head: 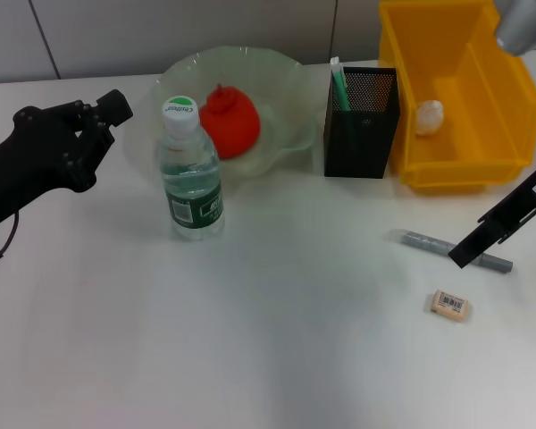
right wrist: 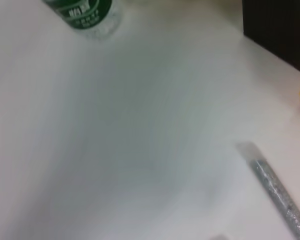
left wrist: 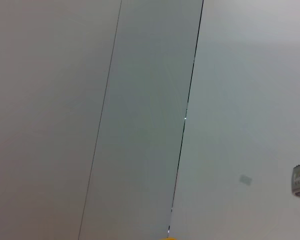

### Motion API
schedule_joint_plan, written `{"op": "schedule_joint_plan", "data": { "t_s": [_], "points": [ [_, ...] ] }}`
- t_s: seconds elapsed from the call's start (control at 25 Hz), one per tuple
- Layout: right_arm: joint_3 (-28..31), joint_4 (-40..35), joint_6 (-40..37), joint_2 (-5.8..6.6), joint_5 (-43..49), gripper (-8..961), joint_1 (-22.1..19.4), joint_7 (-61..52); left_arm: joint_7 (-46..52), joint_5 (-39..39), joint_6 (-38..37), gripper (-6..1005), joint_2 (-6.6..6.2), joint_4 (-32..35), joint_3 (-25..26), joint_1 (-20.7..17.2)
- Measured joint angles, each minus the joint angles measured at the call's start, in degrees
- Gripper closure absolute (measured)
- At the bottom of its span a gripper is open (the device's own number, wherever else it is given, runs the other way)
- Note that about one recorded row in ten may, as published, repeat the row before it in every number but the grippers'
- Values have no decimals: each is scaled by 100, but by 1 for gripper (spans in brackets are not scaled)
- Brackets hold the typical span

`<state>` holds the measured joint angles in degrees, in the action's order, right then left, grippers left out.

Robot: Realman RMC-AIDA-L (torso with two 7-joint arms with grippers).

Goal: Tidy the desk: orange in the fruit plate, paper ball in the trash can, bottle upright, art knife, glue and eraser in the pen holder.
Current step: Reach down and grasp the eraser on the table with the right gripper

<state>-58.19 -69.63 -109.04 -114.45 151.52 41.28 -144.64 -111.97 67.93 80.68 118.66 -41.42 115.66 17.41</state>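
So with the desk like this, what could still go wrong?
The right claw hangs over the grey art knife, which lies flat on the table; a shallow pinch could skid it toward the eraser. The pen holder already holds a green-capped item, so a drop-in might jam or tip it.

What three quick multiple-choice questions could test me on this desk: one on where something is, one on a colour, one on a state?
1. Where is the orange?
A. in the fruit plate
B. in the trash can
C. on the bare table

2. What colour is the trash can?
A. black
B. yellow
C. green

3. How is the bottle?
A. lying on its side
B. standing upright
C. inside the pen holder

Answers:
1 A: the red-orange fruit sits inside the pale-green bowl.
2 B: its walls are bright yellow.
3 B: it stands on its base, cap on top, in front of the fruit plate.
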Motion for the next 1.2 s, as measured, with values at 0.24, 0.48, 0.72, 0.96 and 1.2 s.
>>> {"op": "schedule_joint_plan", "data": {
  "t_s": [0.24,0.48,0.72,0.96,1.2],
  "points": [
    [-86,424,424,-4,287,568,117,472,-5,-16,0,999,0,46,0,26],
    [-154,856,756,-11,381,568,275,895,-9,-26,-19,999,0,51,0,39],
    [-344,1181,841,-13,472,568,421,1158,-10,-27,-34,999,-1,60,0,43],
    [-528,1281,800,-74,473,568,483,1330,-9,-27,-37,999,0,65,6,43],
    [-664,1300,788,-133,474,569,486,1386,-12,-27,-42,999,-1,108,30,43]
  ]
}}
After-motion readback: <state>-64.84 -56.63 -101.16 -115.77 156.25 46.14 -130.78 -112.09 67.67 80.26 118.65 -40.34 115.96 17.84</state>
